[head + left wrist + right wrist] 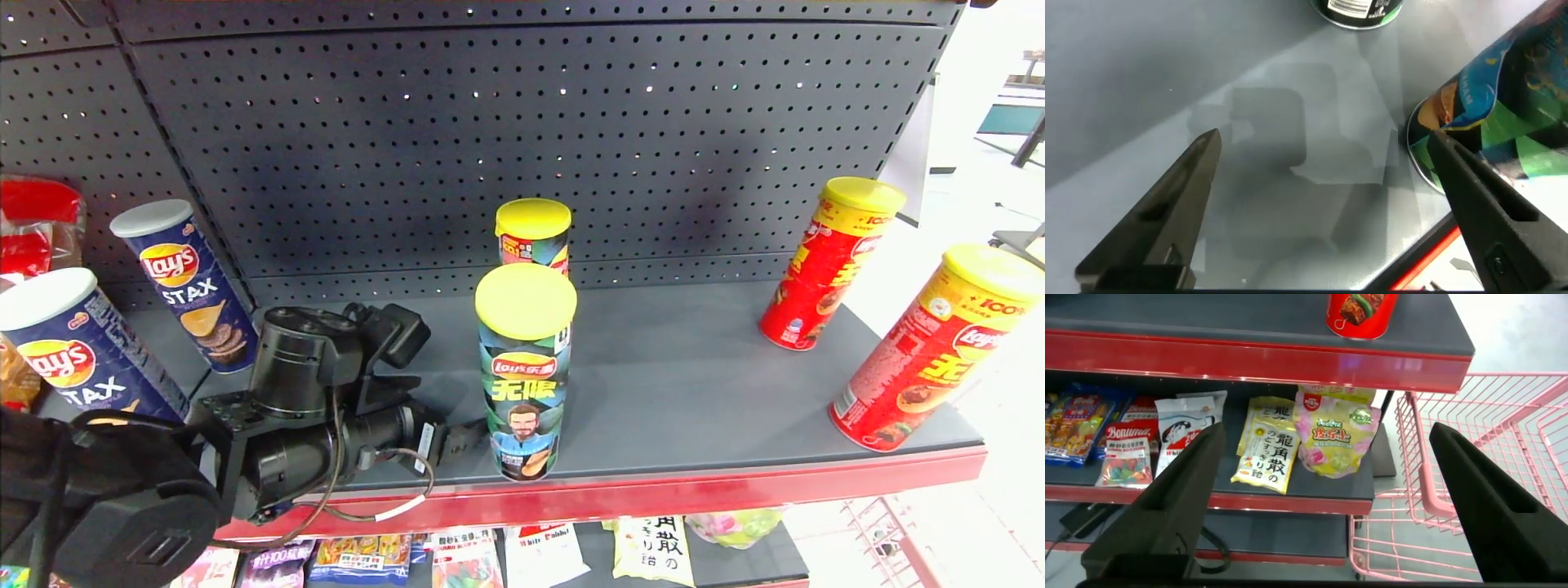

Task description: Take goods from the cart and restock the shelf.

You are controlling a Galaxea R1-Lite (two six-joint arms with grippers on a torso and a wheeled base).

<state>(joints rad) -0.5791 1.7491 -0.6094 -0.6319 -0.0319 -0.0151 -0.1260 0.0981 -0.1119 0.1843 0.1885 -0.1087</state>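
Dark perforated backing [490, 122] rises behind a grey shelf [694, 384] with a red front lip [735, 490]. At the far left of the head view stands a blue can [73, 351], with a second blue can [184, 278] just right of it and farther back. Right of them, low over the shelf's front, sits the left gripper [1323, 139], its jaws spread wide with nothing between them. The teal can [522, 384] stands upright at centre frame, close to the red lip and just beside one jaw; whether they touch I cannot tell. It looks already placed, so the step in hand is probably getting clear of it. That calls for a straight pull back toward the lower left, with no swing sideways. The can is tall and narrow and sits near the edge, so a nudge could send it over the lip. A rear can [533, 233] stands just behind it, which leaves little room that way. Open shelf stretches from the teal can to the right, good room for more goods. Beyond it are a red can [829, 261] near the backing and a front red can [939, 351] by the shelf's right corner. The right gripper [1327, 429] hangs with its jaws apart and empty before the snack bags [1282, 445] on a lower shelf. The pink cart [1503, 457] is at the right of that frame, and its wire rim is an edge to mind.
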